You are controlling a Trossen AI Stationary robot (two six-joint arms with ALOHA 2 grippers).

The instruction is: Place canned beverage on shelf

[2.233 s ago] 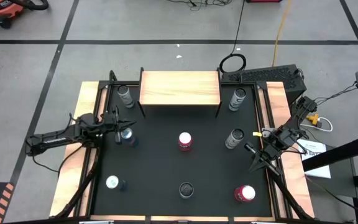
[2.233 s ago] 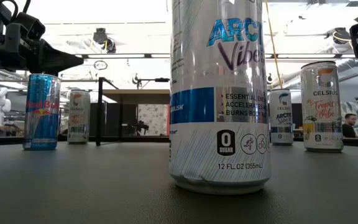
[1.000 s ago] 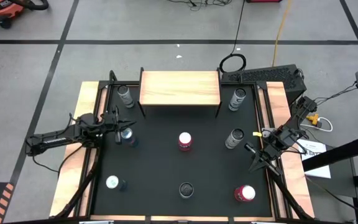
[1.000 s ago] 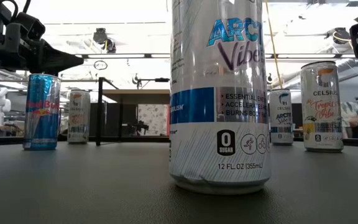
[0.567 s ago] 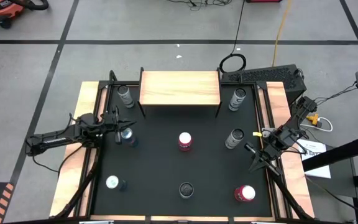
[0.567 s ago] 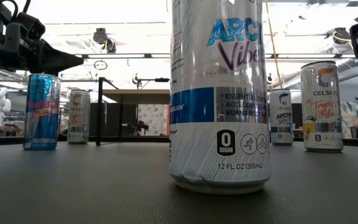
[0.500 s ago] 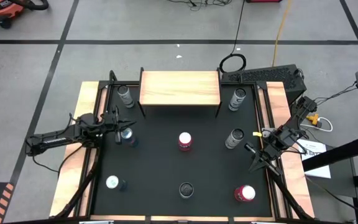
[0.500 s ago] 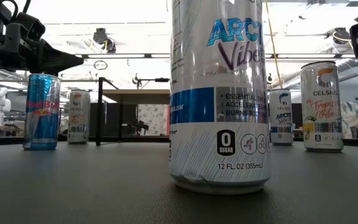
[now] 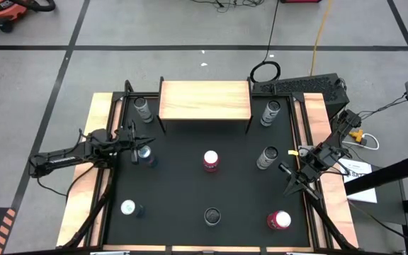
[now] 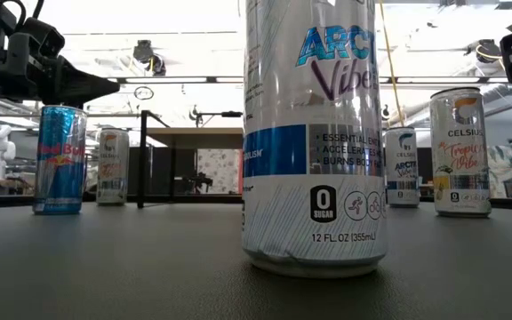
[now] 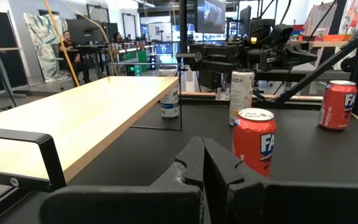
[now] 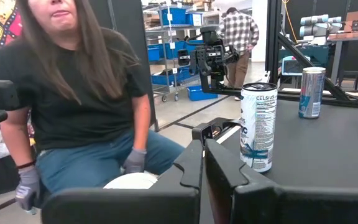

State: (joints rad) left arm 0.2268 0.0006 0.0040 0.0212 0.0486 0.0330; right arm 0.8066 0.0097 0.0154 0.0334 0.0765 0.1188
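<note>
A: Canned beverages all over the black table (image 9: 176, 191), none of them up on the shelf (image 9: 205, 100). That light-wood board sits bare at the far edge on its thin black legs.

B: The nearest can to the low camera, the Celsius Arctic Vibe can (image 10: 313, 133), fills the middle of that view. Its top is cut off by the frame, and it hides whatever stands behind it.

A: Left gripper (image 9: 134, 137) hangs just beside the blue Red Bull can (image 9: 145, 152) on the table's left side, touching nothing I can make out. Its fingers (image 11: 194, 163) are pressed together with nothing between them.

B: Past them, the red Fanta can (image 11: 254, 141) stands upright mid-table. Its label is cut short by the can's curve.

A: Right gripper (image 9: 292, 188) is out over the table's right edge, also closed and empty. Fingers (image 12: 197, 165) meet in a line.

B: Its wrist camera catches the same white Celsius can (image 12: 258, 126) upright near the table edge, and a seated person (image 12: 82, 93) in a dark shirt beyond the table, only partly in frame.

A: From above, a red-topped can (image 9: 278, 220) stands at the near right corner. A dark-topped can (image 9: 212, 216) sits near centre front, its label unreadable from overhead.
</note>
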